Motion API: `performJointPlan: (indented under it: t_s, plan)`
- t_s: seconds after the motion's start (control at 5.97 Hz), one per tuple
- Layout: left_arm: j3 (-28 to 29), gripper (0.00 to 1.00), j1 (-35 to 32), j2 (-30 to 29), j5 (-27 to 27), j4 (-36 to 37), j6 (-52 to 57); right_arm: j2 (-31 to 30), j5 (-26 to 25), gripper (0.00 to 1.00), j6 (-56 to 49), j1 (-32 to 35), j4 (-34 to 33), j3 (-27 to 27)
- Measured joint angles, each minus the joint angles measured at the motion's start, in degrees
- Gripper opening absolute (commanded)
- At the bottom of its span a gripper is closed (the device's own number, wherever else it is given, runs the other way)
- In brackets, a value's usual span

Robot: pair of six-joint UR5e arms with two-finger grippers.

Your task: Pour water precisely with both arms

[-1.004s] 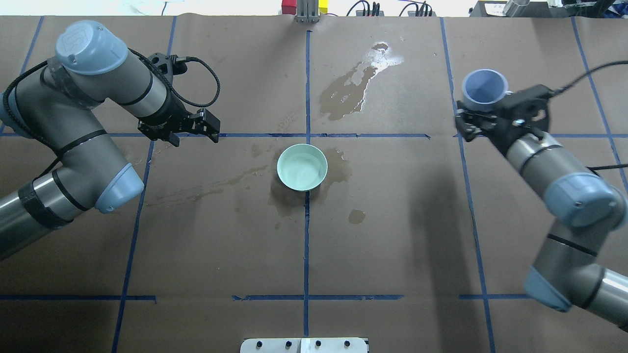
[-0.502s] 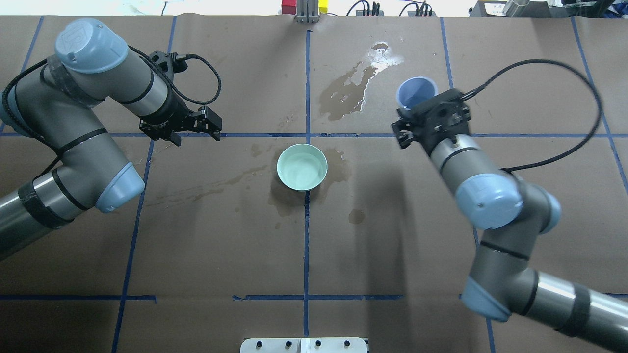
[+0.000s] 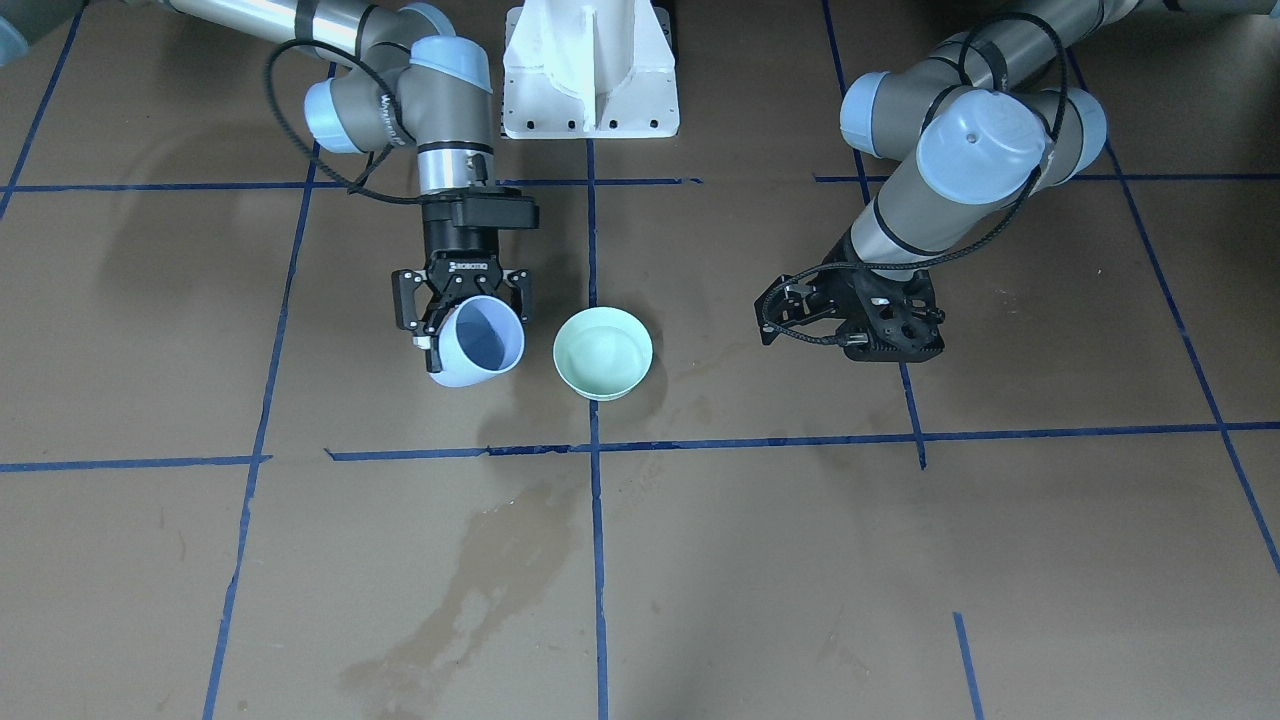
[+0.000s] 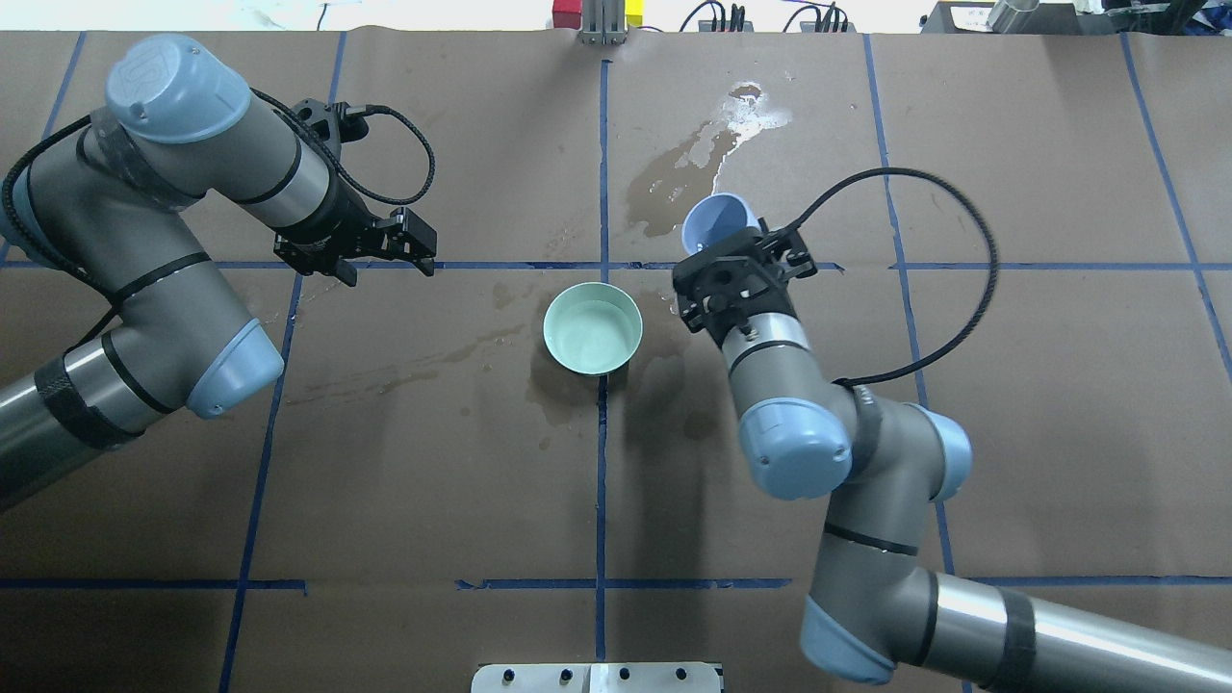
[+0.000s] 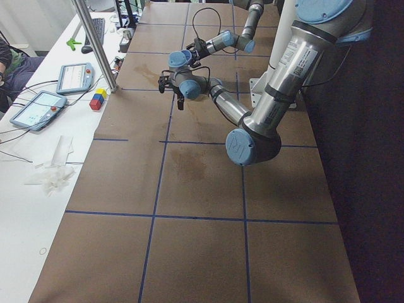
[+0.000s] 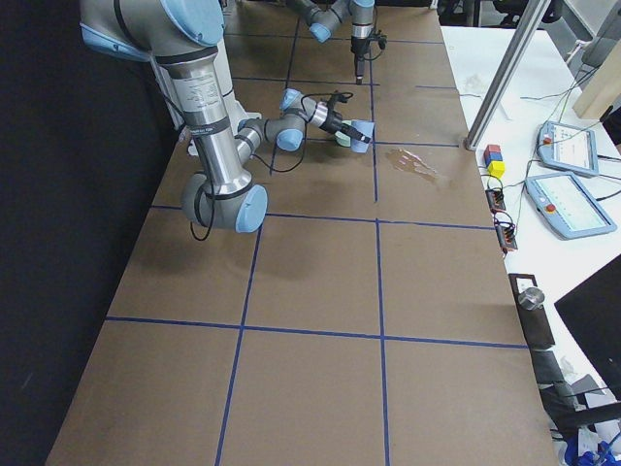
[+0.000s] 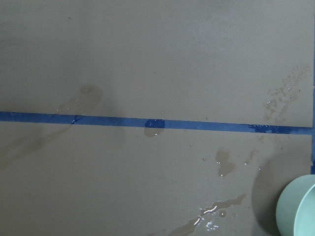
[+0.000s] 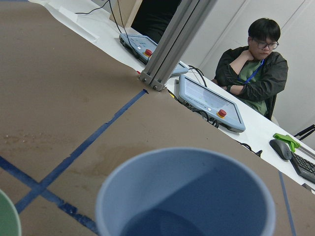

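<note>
Water point(image 8: 157, 225): low in blue cup point(image 4: 717, 219), clamped in right tool point(image 4: 724, 248). Cup carried in from desk's right edge, now just beside green bowl point(image 4: 592, 327); pour looks imminent. Left tool point(image 4: 383, 272) wide, empty, unmoved.

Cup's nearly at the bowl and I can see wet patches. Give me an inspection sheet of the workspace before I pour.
Surface: brown paper table with a blue tape grid; wet patches beyond the bowl and around it.
Job's things: blue cup tilted, beside the green bowl; water level not discernible.
Clutter: coloured blocks by the post, off the paper.
Grippers: right gripper shut on the blue cup; left gripper open, empty.
Cables: right cable and left cable loop off the wrists.
Surroundings: operator, teach pendants, aluminium post.
</note>
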Motion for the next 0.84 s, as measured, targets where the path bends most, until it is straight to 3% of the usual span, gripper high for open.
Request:
performJointPlan:
  t_s: [0.33,0.84]
  plan:
    - [-0.01,1.00,0.00,0.04,-0.06,0.00,0.00,1.45,-3.78,0.00,-4.16,-1.91,-4.90,-0.55]
    - [0.00,1.00,0.00,0.09,-0.13,0.00,0.00,3.00,-9.63,0.00,-19.26,-3.33,-8.48,-0.66]
